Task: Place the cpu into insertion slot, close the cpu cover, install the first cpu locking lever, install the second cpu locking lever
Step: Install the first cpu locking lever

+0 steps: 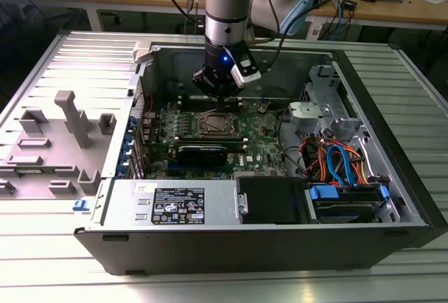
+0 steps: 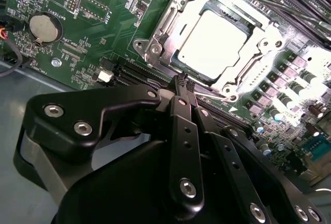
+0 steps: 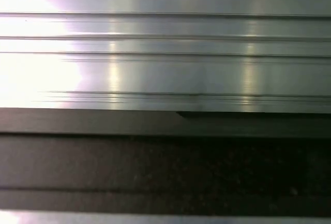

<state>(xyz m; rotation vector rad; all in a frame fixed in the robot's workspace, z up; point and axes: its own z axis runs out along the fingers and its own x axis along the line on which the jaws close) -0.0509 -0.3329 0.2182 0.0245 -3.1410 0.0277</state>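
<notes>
In the second wrist view your gripper [image 2: 182, 81] is pinched shut on nothing, its tips just short of the slot [image 2: 155, 30]. Beyond them the cpu [image 2: 212, 45] sits in that slot, with the cover [image 2: 258, 43] down around it. In the exterior view the arm [image 1: 225, 9] stands over the board [image 1: 262, 142].

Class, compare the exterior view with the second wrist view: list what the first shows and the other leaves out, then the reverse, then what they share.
Exterior view alone: the whole open computer case, the arm reaching down into it, the bundle of orange and blue cables, and the grey plastic fixtures at that view's left.

Second wrist view alone: the round coin battery on the board.

Both: the green motherboard, the insertion slot with the cpu in it, and the gripper just beside it, fingers together.
</notes>
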